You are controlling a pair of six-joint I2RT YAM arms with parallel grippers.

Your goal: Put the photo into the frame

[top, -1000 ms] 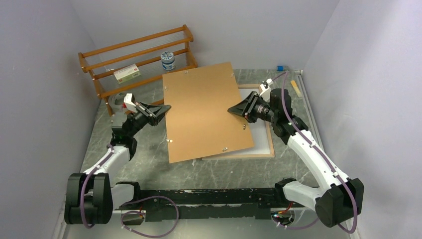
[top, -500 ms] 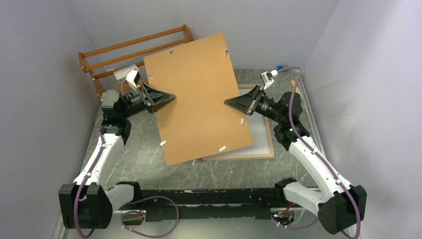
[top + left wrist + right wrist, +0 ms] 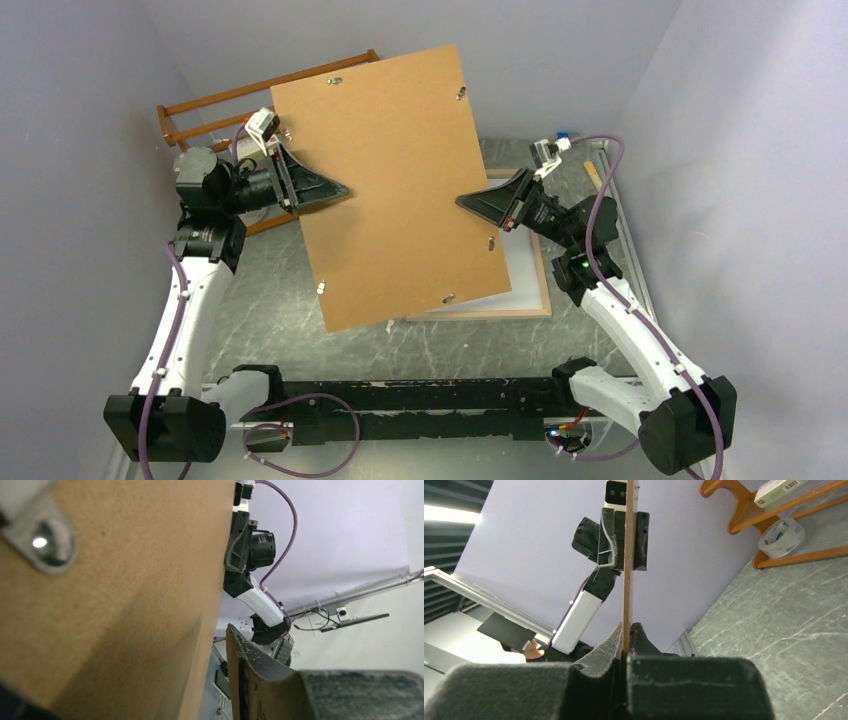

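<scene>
The right tool (image 3: 462,205) clenches the raised hardboard backing's (image 3: 400,190) right edge, the left tool (image 3: 343,188) straddles its left edge released, and the frame (image 3: 545,285) lies flat beneath, nearer the right arm.

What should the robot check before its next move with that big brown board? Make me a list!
1. Right gripper clamped on the flat brown hardboard sheet: ok.
2. Left gripper clamped too: not ok; its fingers straddle the edge with a gap.
3. Sheet's lower edge off the grey marbled table: ok.
4. Sheet clear of the orange-brown slatted wooden rack behind it: cannot tell.
5. Photo lying in the pale wood rectangular frame: cannot tell; only a whitish surface shows.
</scene>
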